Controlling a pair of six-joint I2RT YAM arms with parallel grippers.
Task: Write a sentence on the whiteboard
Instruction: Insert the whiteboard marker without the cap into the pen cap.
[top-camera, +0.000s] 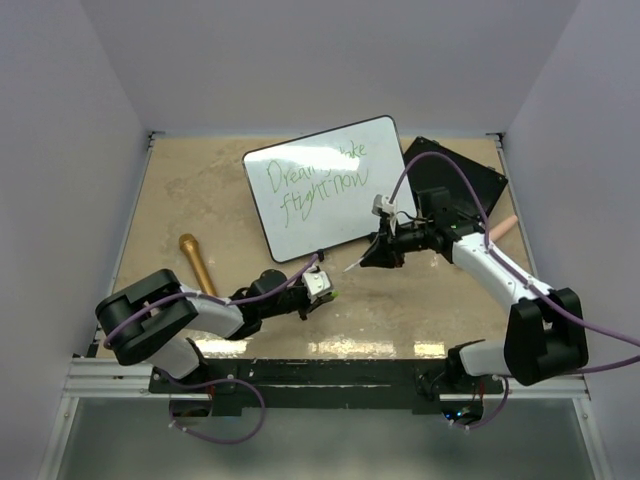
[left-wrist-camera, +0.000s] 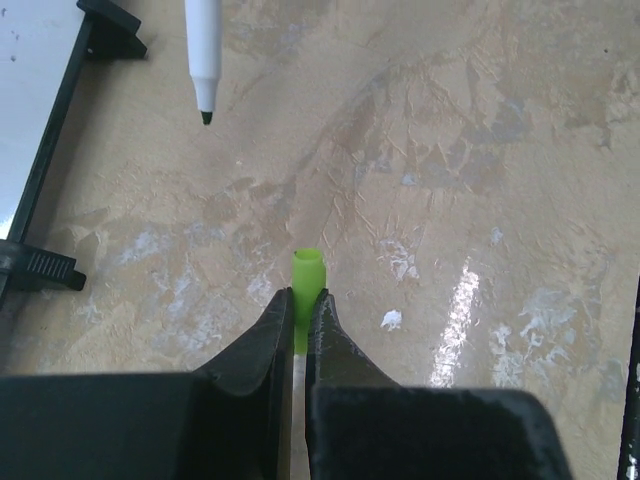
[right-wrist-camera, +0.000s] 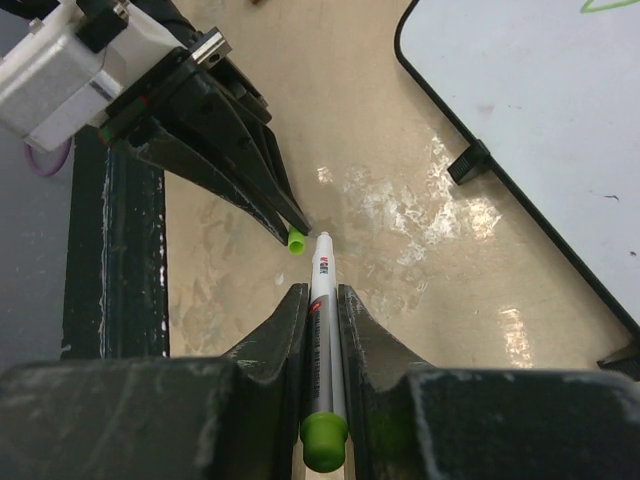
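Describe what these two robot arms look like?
The left arm and right arm have white links with chunky black joints. A purple cable loops along each. The left gripper and right gripper end in slim, tapered black fingers.

Whiteboard (top-camera: 325, 185): on the table (top-camera: 190, 190), far middle, turned askew.
Flat board (top-camera: 460, 175): on the table, just right of the whiteboard, by its far right corner.
Stick (top-camera: 197, 262): on the table, left of the whiteboard, well apart from it.
Cap (left-wrist-camera: 308, 272): clamped between the left gripper's (left-wrist-camera: 300, 297) fingers, before the whiteboard's near edge.
Marker (right-wrist-camera: 325, 320): clamped between the right gripper's (right-wrist-camera: 320, 295) fingers, right of the cap, tip toward it, near but apart.
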